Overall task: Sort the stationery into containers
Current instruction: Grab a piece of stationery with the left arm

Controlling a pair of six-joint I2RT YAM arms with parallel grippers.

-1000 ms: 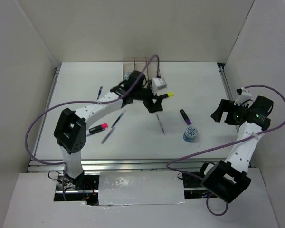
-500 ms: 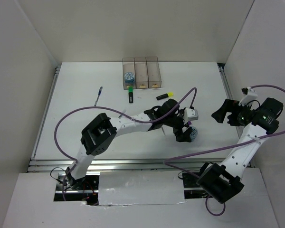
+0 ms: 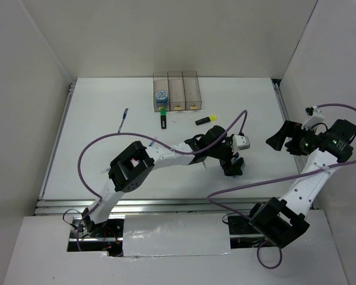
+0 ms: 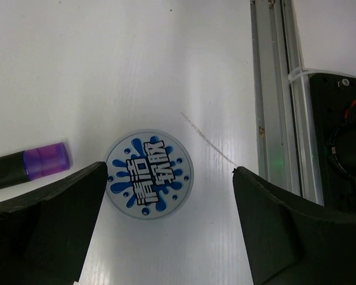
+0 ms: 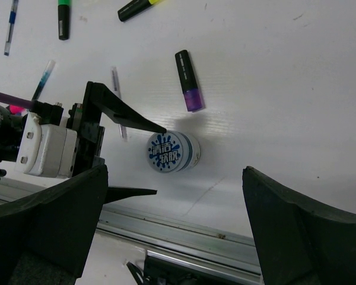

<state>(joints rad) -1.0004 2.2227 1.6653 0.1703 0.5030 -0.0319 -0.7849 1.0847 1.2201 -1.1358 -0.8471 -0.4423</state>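
Left gripper [image 4: 169,172] spread wide, straddling the jar [image 4: 149,174]. It looks light, rigid and smooth-sided, so pinch across its round wall. On the left wrist view, the purple highlighter [image 4: 44,161] lies at its nine o'clock. Right gripper [image 3: 275,139] spread, empty. Only overhead shows the boxes [image 3: 190,86], far off at eleven o'clock.

Bright, even light; the white table [image 3: 95,107] nearly glares. Shadows are soft (faint at the jar's [image 5: 172,151] 12 o'clock).

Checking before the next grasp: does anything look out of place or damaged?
Nothing is damaged or spilled. Only the green-capped highlighter looks misplaced: it lies loose right in front of the containers, not inside one.
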